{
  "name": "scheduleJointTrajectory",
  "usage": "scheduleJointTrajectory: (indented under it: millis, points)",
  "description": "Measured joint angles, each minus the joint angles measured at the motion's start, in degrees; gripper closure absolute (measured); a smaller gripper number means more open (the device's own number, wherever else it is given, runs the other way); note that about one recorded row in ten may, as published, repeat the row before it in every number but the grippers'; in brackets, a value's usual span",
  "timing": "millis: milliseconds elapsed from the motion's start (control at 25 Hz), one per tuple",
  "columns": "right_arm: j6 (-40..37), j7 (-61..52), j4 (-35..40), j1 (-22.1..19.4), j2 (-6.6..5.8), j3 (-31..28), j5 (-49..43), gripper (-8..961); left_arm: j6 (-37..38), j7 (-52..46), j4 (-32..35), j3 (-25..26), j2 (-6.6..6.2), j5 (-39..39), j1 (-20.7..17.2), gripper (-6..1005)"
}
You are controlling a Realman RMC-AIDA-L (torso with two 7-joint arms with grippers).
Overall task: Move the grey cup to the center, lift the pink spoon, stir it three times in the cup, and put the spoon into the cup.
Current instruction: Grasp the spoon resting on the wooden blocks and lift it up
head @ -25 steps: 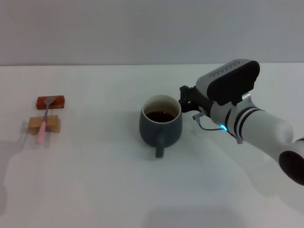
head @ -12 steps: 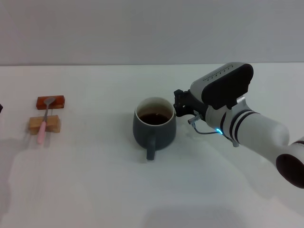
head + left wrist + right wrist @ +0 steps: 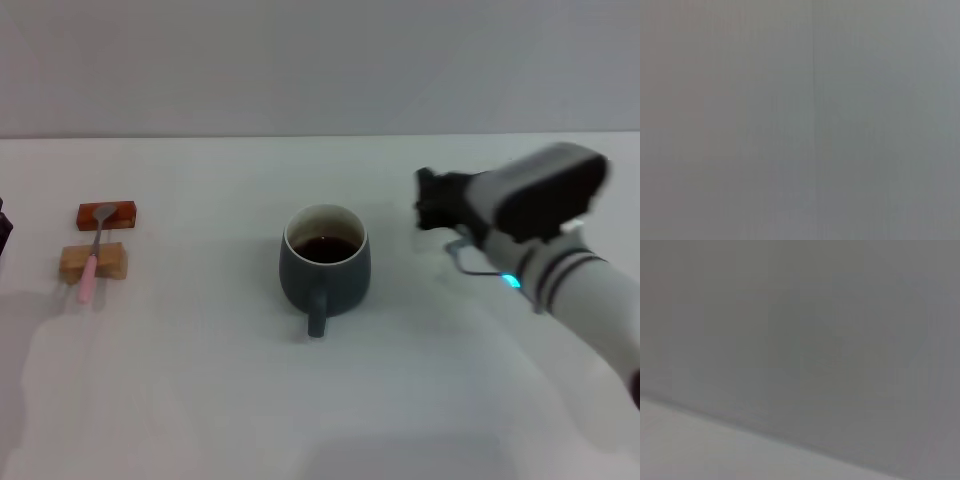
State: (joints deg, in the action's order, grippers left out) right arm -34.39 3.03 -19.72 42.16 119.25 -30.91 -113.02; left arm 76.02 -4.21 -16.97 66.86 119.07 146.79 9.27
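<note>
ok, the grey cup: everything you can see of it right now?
The grey cup is a squat, rounded mug, dark slate-grey outside with a pale cream inner wall, ceramic by the look of it. It stands upright on the white table, near the middle of the head view. One thick handle points toward the robot. Dark liquid sits inside, below the rim. Nothing touches it: the right gripper is off to its right, clear of it, and the pink spoon lies far to its left across two small blocks.

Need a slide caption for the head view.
Right gripper apart from centred slate-grey mug; pink-handled spoon rests across two blocks.
</note>
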Motion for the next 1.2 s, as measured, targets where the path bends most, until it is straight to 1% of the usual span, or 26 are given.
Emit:
scheduleJointTrajectory:
  millis: [40, 120, 160, 200, 240, 360, 400, 440, 480, 520, 680, 760, 840, 960, 1000, 1080, 1200]
  points:
    - [0.00, 0.00, 0.00, 0.00, 0.00, 0.00, 0.00, 955, 0.00, 0.00, 0.00, 0.00, 0.00, 0.00, 0.00, 182]
    - [-6.27, 0.02, 1.06, -2.93, -0.06, -0.03, 0.00, 955, 0.00, 0.00, 0.00, -0.03, -0.05, 0.03, -0.13, 183]
    - [-10.10, 0.10, 1.58, -4.87, -0.08, -0.02, 0.00, 955, 0.00, 0.00, 0.00, -0.08, -0.08, 0.03, -0.23, 183]
    - [-17.73, 0.67, 2.17, -8.73, -0.08, 0.02, 0.04, 955, 0.00, 0.00, 0.01, -0.28, -0.07, 0.07, -0.35, 183]
    - [-17.73, 0.67, 2.17, -8.73, -0.08, 0.02, 0.04, 955, 0.06, -0.01, 0.01, -0.63, -0.08, 0.07, -0.47, 183]
    - [-31.63, 4.20, 2.23, -15.43, 0.07, -0.53, 0.51, 955, 0.28, -0.02, 0.01, -2.11, -0.09, 0.02, -0.74, 183]
    - [-39.41, 6.51, 1.98, -19.15, 0.20, -1.38, 0.58, 955, 0.36, -0.03, 0.02, -3.96, -0.07, 0.02, -1.21, 183]
    - [-39.41, 6.51, 1.98, -19.15, 0.20, -1.38, 0.58, 955, 0.36, -0.03, 0.02, -3.96, -0.07, 0.02, -1.21, 183]
    - [-43.77, 7.32, 1.85, -22.35, 0.24, -2.73, 0.60, 955, 0.39, -0.04, -0.02, -6.06, -0.08, -0.05, -1.74, 183]
    - [-43.77, 7.32, 1.85, -22.35, 0.24, -2.73, 0.60, 955, 0.39, -0.04, -0.02, -6.06, -0.08, -0.05, -1.74, 183]
    - [-46.96, 7.45, 1.92, -27.10, 0.19, -6.70, 0.62, 955, 0.06, -0.13, -1.04, -11.10, -0.03, -0.04, -3.36, 183]
    - [-47.14, 7.46, 2.14, -28.40, 0.12, -8.15, 0.63, 955, -0.63, -0.16, -2.56, -13.60, 0.00, 0.00, -4.58, 183]
    - [-47.09, 7.36, 2.48, -29.49, 0.09, -9.40, 0.63, 955, -2.32, -0.03, -4.04, -15.02, 0.00, 0.01, -5.42, 183]
    - [-46.86, 6.97, 2.76, -30.24, 0.09, -9.96, 0.63, 955, -6.65, 0.16, -5.10, -15.45, -0.03, -0.04, -5.69, 183]
    - [-46.62, 6.96, 2.86, -30.30, 0.09, -9.89, 0.63, 955, -8.95, 0.13, -5.23, -15.33, 0.01, -0.12, -5.31, 182]
    - [-46.50, 6.96, 2.86, -30.28, 0.09, -9.77, 0.63, 955, -9.83, 0.12, -5.30, -15.29, 0.02, -0.20, -5.02, 182]
    - [-46.12, 6.94, 2.69, -29.93, 0.10, -9.43, 0.62, 955, -13.57, 0.29, -6.04, -15.44, 0.03, -2.52, -3.74, 182]
